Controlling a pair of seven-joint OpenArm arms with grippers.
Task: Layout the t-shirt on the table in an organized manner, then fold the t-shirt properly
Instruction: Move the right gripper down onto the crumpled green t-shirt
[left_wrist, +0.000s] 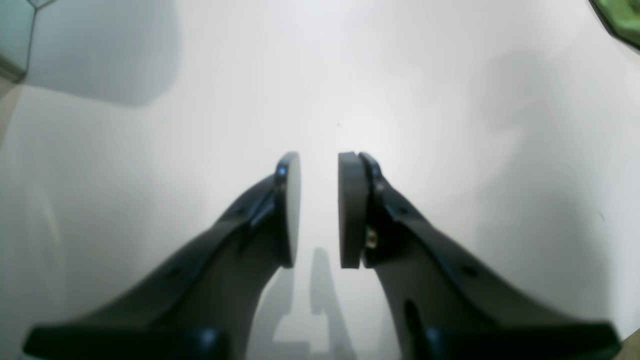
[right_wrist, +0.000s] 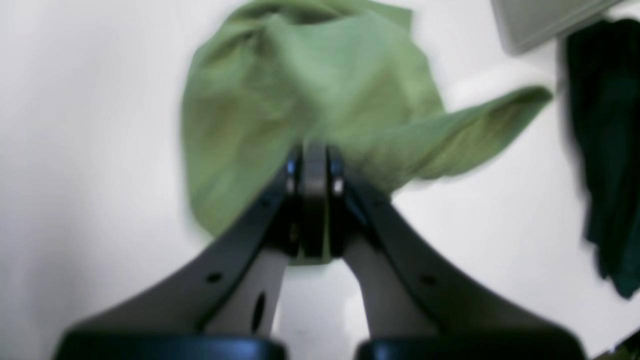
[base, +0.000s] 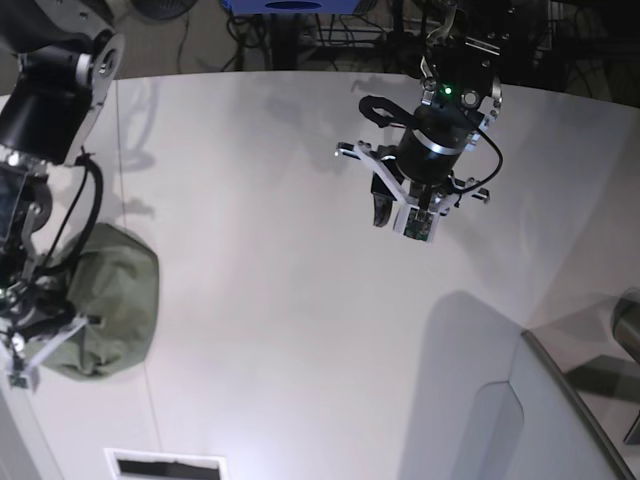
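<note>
right claw (right_wrist: 314, 170) is shut but empty above the bunched t-shirt (right_wrist: 310, 95), left claw (left_wrist: 319, 210) hangs released over bare desk (base: 300, 200), so imo grab it, lift slow & drag twd the middle w/o yanking.

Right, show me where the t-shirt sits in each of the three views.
Left wrist: a green scrap in the top right corner may be it; too little shows to tell.
Right wrist: t-shirt bunched at upper centre, under the right gripper.
Base: lower left.
Shared landmark: the white table.
</note>
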